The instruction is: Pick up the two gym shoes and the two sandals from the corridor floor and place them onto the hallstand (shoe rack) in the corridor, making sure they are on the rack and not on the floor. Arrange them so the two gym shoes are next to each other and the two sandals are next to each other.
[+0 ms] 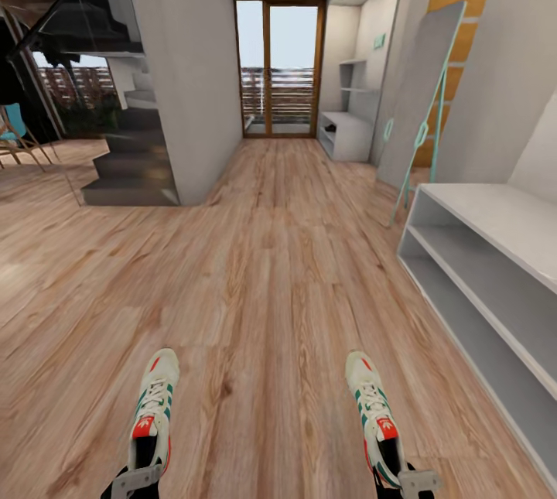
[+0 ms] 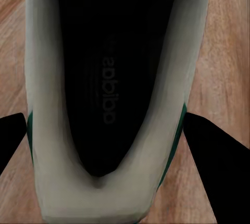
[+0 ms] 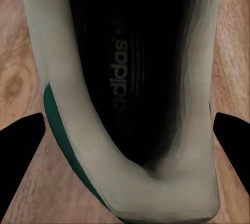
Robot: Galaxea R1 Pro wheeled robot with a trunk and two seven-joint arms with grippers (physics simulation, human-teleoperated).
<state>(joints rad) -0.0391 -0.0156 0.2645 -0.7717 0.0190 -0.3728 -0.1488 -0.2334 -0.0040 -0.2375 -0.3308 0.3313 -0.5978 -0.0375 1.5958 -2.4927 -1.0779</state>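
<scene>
Warm wood planks form the corridor floor (image 1: 278, 267) in the head view, where two gym shoes show, well apart: the left gym shoe (image 1: 153, 406) held by the left gripper (image 1: 136, 481), the right gym shoe (image 1: 374, 410) by the right gripper (image 1: 418, 482). One light-grey hallstand (image 1: 346, 124) stands far down the corridor; a white shelf unit (image 1: 495, 267) is nearer, at right.

Left wrist view: the dark fingers (image 2: 208, 151) flank one shoe's heel, closed on it.

Right wrist view: the fingers (image 3: 21, 146) grip the other likewise.

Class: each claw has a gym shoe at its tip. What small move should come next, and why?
Probably turn right toward the grey shelf unit. The left claw holds one gym shoe, the right claw the other gym shoe, both seemingly off the floor.
</scene>
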